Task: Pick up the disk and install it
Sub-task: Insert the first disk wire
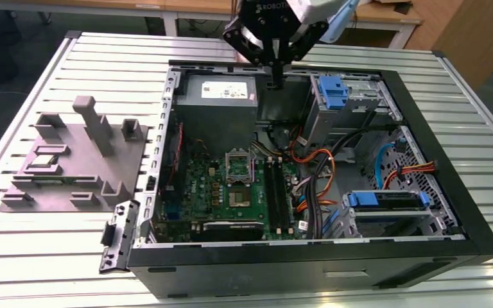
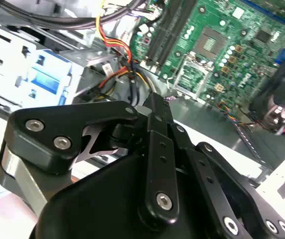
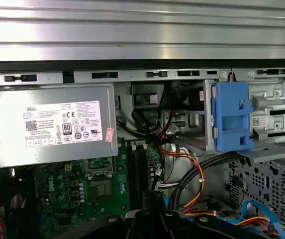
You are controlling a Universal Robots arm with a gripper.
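A: Jaws?
B: Together, nothing clamped. The gripper [image 1: 277,74] hangs over the back of the open PC case [image 1: 315,260] in the exterior view, between the power supply [image 1: 219,96] and the blue latch [image 1: 334,90].
A: Where's the disk?
B: The disk [image 1: 385,200] sits inside the case in its blue carrier, in the drive cage on the exterior view's right. It's well apart from the gripper. The motherboard [image 1: 221,186] lies toward the exterior view's left of it.
A: Tabletop?
B: The tabletop [image 1: 41,256] has a grey fixture plate [image 1: 67,167] beside the case.
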